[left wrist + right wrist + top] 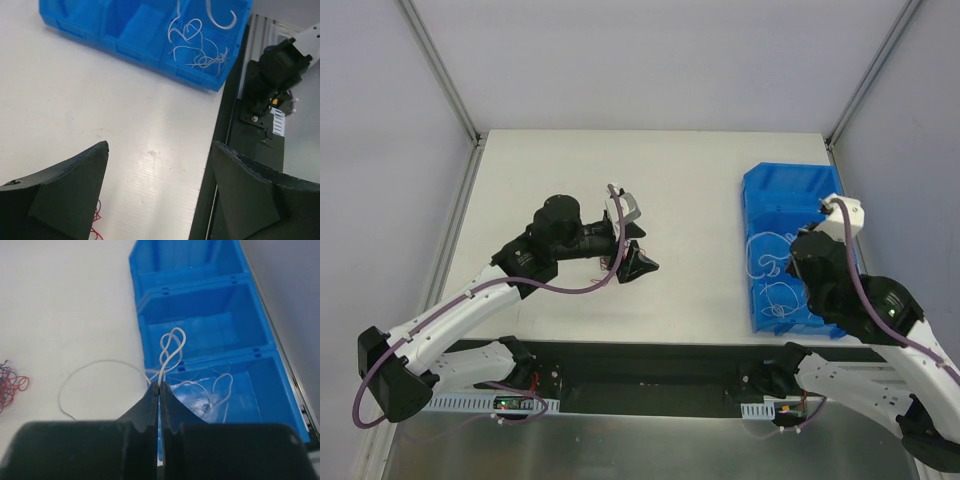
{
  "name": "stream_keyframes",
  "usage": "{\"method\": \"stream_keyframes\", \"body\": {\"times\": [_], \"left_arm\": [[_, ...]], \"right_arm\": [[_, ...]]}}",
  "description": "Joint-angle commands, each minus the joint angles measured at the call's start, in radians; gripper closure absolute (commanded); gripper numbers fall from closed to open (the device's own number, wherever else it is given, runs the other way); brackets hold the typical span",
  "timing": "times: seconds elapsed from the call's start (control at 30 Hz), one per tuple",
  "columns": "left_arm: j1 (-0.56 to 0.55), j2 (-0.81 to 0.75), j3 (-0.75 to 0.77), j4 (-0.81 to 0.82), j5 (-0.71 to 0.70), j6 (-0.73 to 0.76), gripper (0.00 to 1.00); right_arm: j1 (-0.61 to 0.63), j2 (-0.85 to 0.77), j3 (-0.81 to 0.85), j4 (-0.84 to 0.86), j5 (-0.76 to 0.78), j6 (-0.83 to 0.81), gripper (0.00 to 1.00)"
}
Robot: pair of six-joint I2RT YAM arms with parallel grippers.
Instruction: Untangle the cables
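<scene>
Pinching a white cable (170, 347) tight in the right gripper (158, 387) at the blue bin's (200, 277) table-side wall, beside more white strands (220, 385) in its near compartment. Holding the left gripper (160, 150) wide open over the table (75, 100), near the red-purple clump (12, 385).

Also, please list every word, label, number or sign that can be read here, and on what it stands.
None can be read. The blue bin and the table bear no text; the small circuit boards at the arm bases are too small to read.
</scene>
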Motion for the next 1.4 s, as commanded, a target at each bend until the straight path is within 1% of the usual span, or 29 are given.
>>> {"method": "stream_keyframes", "body": {"times": [0.0,0.07,0.17,0.27,0.37,0.43,0.53,0.67,0.8,0.93,0.97,1.03,1.1,1.13,1.2,1.23,1.3,1.37], "left_arm": [[-0.01,-0.027,0.008,0.002,-0.128,0.019,0.16],[-0.011,-0.026,0.007,0.002,-0.13,0.019,0.14],[-0.01,-0.021,0.01,0.0,-0.131,0.011,0.13],[-0.01,-0.017,0.01,0.0,-0.136,0.01,0.13],[-0.011,-0.015,0.004,0.0,-0.164,0.016,0.13],[-0.011,-0.013,0.001,0.0,-0.184,0.018,0.13],[-0.01,-0.012,0.004,-0.003,-0.188,0.016,0.13],[-0.011,-0.003,0.005,-0.006,-0.207,0.018,0.12],[-0.011,0.008,0.016,-0.034,-0.257,0.01,0.13],[-0.01,0.005,0.022,-0.051,-0.338,-0.002,0.13],[-0.008,0.003,0.027,-0.058,-0.348,-0.002,0.13],[-0.01,0.0,0.027,-0.063,-0.362,-0.004,0.13],[-0.008,-0.007,0.024,-0.061,-0.381,-0.002,0.13],[-0.008,-0.007,0.025,-0.063,-0.394,-0.001,0.12],[-0.01,-0.001,0.024,-0.066,-0.429,-0.001,0.12],[-0.008,0.002,0.025,-0.067,-0.447,-0.007,0.12],[-0.002,0.013,0.025,-0.07,-0.495,-0.013,0.12],[0.007,0.036,0.03,-0.08,-0.547,-0.061,0.12]], "right_arm": [[-0.036,-0.081,-0.035,-0.229,0.075,0.153,1.0],[-0.048,-0.125,-0.071,-0.286,0.106,0.207,1.0],[-0.075,-0.174,-0.157,-0.303,0.112,0.26,1.0],[-0.137,-0.161,-0.205,-0.386,0.106,0.406,1.0],[-0.213,-0.118,-0.188,-0.47,0.101,0.474,1.0],[-0.255,-0.107,-0.161,-0.518,0.11,0.48,1.0],[-0.292,-0.118,-0.142,-0.52,0.116,0.46,1.0],[-0.309,-0.122,-0.19,-0.409,0.037,0.386,1.0],[-0.322,-0.138,-0.265,-0.325,-0.037,0.435,0.91],[-0.348,-0.167,-0.317,-0.285,-0.046,0.452,0.88],[-0.355,-0.17,-0.328,-0.276,-0.045,0.446,0.84],[-0.371,-0.158,-0.34,-0.235,-0.063,0.402,0.72],[-0.381,-0.133,-0.336,-0.186,-0.098,0.35,0.67],[-0.379,-0.122,-0.339,-0.128,-0.133,0.29,0.64],[-0.379,-0.093,-0.348,0.01,-0.297,0.145,0.57],[-0.379,-0.07,-0.352,0.09,-0.416,0.054,0.55],[-0.373,-0.029,-0.372,0.265,-0.694,-0.06,0.51],[-0.341,0.026,-0.414,0.437,-0.907,-0.06,0.48]]}}
